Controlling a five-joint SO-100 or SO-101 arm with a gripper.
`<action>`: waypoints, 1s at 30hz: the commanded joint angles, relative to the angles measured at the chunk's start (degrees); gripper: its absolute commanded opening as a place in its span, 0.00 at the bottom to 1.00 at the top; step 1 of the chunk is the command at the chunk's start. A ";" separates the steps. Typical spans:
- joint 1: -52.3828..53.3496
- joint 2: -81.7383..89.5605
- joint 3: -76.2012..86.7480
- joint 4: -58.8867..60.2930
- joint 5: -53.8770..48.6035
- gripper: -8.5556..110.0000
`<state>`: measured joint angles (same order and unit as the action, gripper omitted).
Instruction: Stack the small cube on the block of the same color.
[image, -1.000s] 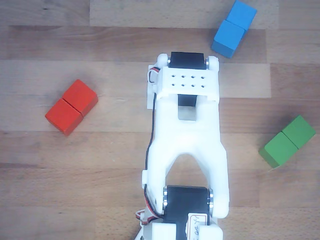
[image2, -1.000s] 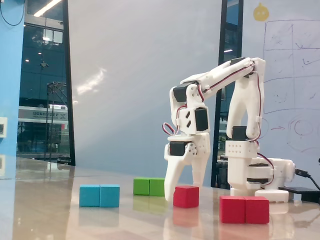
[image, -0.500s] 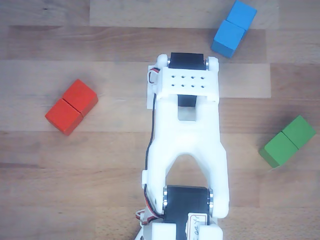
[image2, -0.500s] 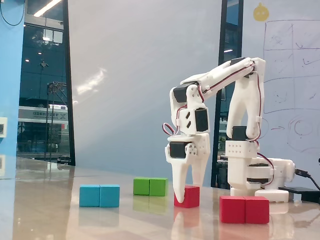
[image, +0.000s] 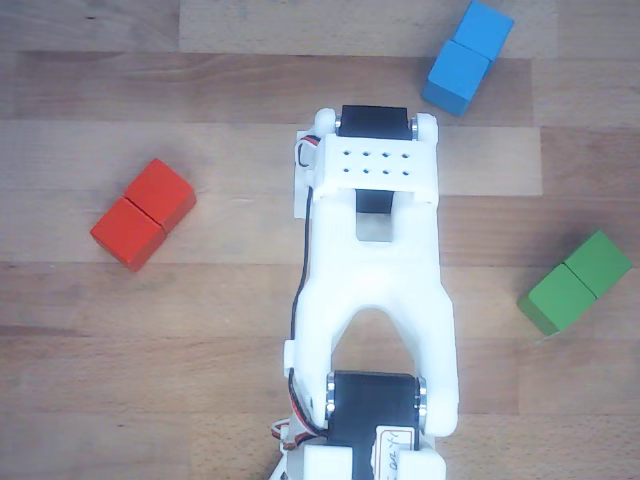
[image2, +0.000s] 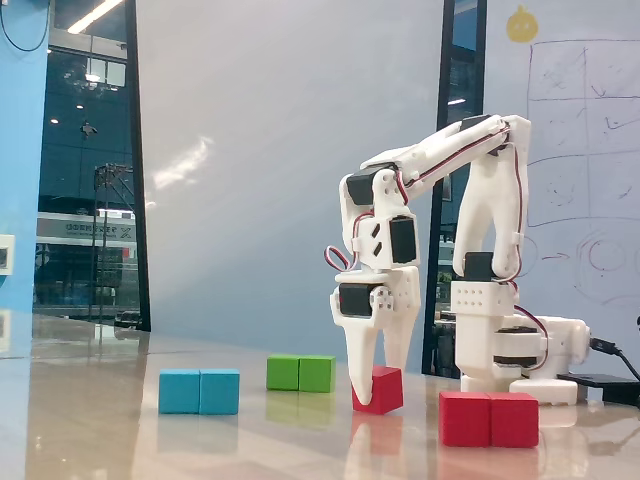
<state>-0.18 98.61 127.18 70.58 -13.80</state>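
The small red cube (image2: 382, 392) rests on the table. My gripper (image2: 378, 375) points straight down over it. One finger (image2: 362, 372) comes down in front of the cube's left side and the other (image2: 398, 345) goes behind it, so the jaws look closed against it. In the other view the white arm (image: 375, 250) hides the cube and the gripper. The red oblong block (image2: 489, 419) lies in the fixed view's foreground, right of the cube and apart from it. It also shows in the other view (image: 143, 215), left of the arm.
A blue oblong block (image2: 199, 391) (image: 467, 56) and a green oblong block (image2: 301, 373) (image: 575, 283) lie on the wooden table. The arm's base (image2: 510, 350) stands at the right in the fixed view.
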 joint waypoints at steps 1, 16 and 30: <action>-0.09 1.58 -0.97 -0.53 0.53 0.17; -0.26 11.69 -5.71 0.62 -0.44 0.17; -7.91 26.72 -11.25 0.70 -0.44 0.17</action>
<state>-3.60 119.97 122.17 70.66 -13.80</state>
